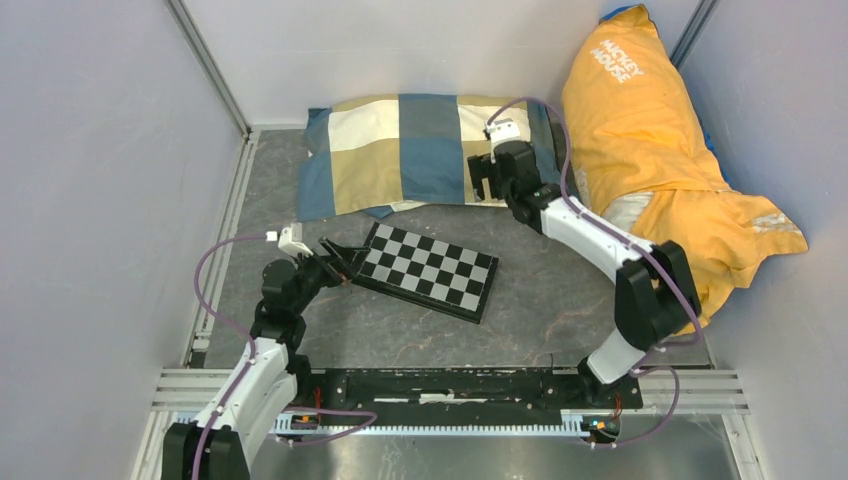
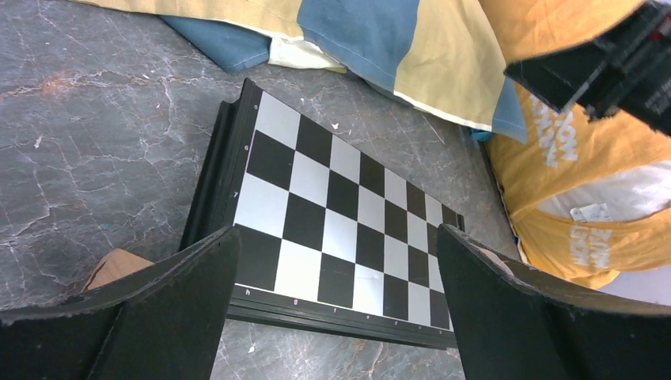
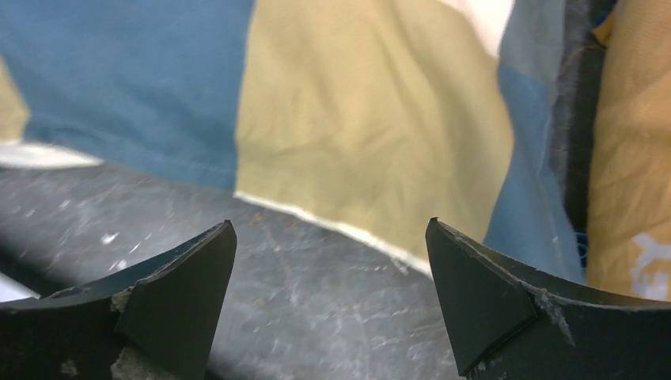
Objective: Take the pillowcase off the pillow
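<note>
The checked blue, tan and cream pillowcase (image 1: pixel 420 150) lies flat at the back of the table with no pillow inside it. A cream strip of its cloth (image 2: pixel 305 54) peeks out at the near edge. My right gripper (image 1: pixel 483 182) is open and empty at the pillowcase's near right edge. In the right wrist view the right gripper (image 3: pixel 331 231) hovers well above the table, in front of the cloth's hem (image 3: pixel 356 119). My left gripper (image 1: pixel 340 262) is open and empty at the left end of the checkerboard (image 1: pixel 428 268), a short way from the pillowcase. The pillowcase also shows in the left wrist view (image 2: pixel 396 47), beyond the left gripper (image 2: pixel 336 237).
A big orange "Mickey Mouse" fabric bundle (image 1: pixel 650 150) fills the back right corner, right beside the pillowcase. The black-and-white checkerboard (image 2: pixel 332 214) lies on the dark marbled table (image 1: pixel 540 300). Grey walls enclose the left, back and right sides. A small brown scrap (image 2: pixel 115 265) lies by the left finger.
</note>
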Controlling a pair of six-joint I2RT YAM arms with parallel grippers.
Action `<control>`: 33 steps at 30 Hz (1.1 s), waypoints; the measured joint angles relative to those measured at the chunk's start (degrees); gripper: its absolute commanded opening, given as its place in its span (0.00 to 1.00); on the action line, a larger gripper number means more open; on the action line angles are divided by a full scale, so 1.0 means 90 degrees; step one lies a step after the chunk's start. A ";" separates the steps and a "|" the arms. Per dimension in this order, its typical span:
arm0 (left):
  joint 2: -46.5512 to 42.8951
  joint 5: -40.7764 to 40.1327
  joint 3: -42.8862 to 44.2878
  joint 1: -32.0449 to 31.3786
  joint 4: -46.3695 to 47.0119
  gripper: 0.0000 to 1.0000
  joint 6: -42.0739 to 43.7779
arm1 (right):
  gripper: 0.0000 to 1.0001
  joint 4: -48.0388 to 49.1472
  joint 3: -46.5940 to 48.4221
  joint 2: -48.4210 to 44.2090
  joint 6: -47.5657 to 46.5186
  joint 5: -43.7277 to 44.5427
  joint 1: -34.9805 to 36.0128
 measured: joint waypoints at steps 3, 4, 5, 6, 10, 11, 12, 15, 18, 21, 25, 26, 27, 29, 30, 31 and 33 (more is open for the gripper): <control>-0.0005 0.0000 0.0000 0.0000 0.0000 1.00 0.0073 | 0.98 -0.0381 0.0753 0.0644 -0.0117 0.0236 -0.0248; -0.0005 0.0000 0.0000 0.0000 0.0000 1.00 0.0075 | 0.98 -0.0478 0.0969 0.0814 -0.0177 0.0345 -0.0316; -0.0005 0.0000 0.0000 0.0000 -0.0002 1.00 0.0078 | 0.98 -0.0571 0.1151 0.0957 -0.0233 0.0464 -0.0393; -0.0005 0.0000 0.0000 0.0000 -0.0002 1.00 0.0080 | 0.98 -0.0665 0.1280 0.1054 -0.0274 0.0544 -0.0461; 0.0012 0.0000 0.0000 0.0000 0.0000 1.00 0.0083 | 0.95 -0.1078 0.1814 0.1438 -0.0398 0.0636 -0.0765; 0.0027 0.0000 0.0000 0.0000 0.0000 1.00 0.0083 | 0.95 -0.1158 0.1977 0.1574 -0.0440 0.0678 -0.0840; 0.0049 0.0000 0.0000 0.0000 -0.0002 1.00 0.0083 | 0.94 -0.1207 0.2074 0.1668 -0.0478 0.0709 -0.0877; 0.0085 0.0000 0.0000 0.0000 -0.0024 1.00 0.0083 | 0.92 -0.1435 0.2438 0.2069 -0.0648 0.0954 -0.0991; 0.0085 0.0000 0.0000 0.0000 -0.0032 1.00 0.0083 | 0.81 -0.1661 0.2800 0.2489 -0.0811 0.1139 -0.1044; 0.0085 0.0000 0.0000 0.0000 -0.0049 1.00 0.0083 | 0.64 -0.1836 0.3036 0.2815 -0.0920 0.1132 -0.1132; 0.0083 0.0000 0.0000 0.0000 -0.0049 1.00 0.0083 | 0.08 -0.2147 0.3449 0.3194 -0.1044 0.1073 -0.1280; 0.0083 0.0000 0.0000 0.0000 -0.0049 1.00 0.0083 | 0.00 -0.2263 0.3568 0.3269 -0.1061 0.1005 -0.1307; 0.0080 0.0000 0.0000 0.0000 -0.0049 1.00 0.0083 | 0.00 -0.2370 0.3667 0.3308 -0.1071 0.0937 -0.1331; 0.0068 0.0000 0.0002 0.0000 -0.0080 1.00 0.0087 | 0.00 -0.2455 0.3718 0.3283 -0.1047 0.0799 -0.1341; 0.0053 0.0000 0.0002 0.0000 -0.0102 1.00 0.0104 | 0.00 -0.2438 0.3662 0.3206 -0.1042 0.0726 -0.1328; 0.0041 -0.0002 0.0002 0.0000 -0.0117 1.00 0.0121 | 0.00 -0.2424 0.3565 0.3079 -0.1052 0.0680 -0.1302; -0.0010 -0.0005 0.0002 0.0000 -0.0153 1.00 0.0146 | 0.00 -0.2416 0.3283 0.2688 -0.1090 0.0639 -0.1190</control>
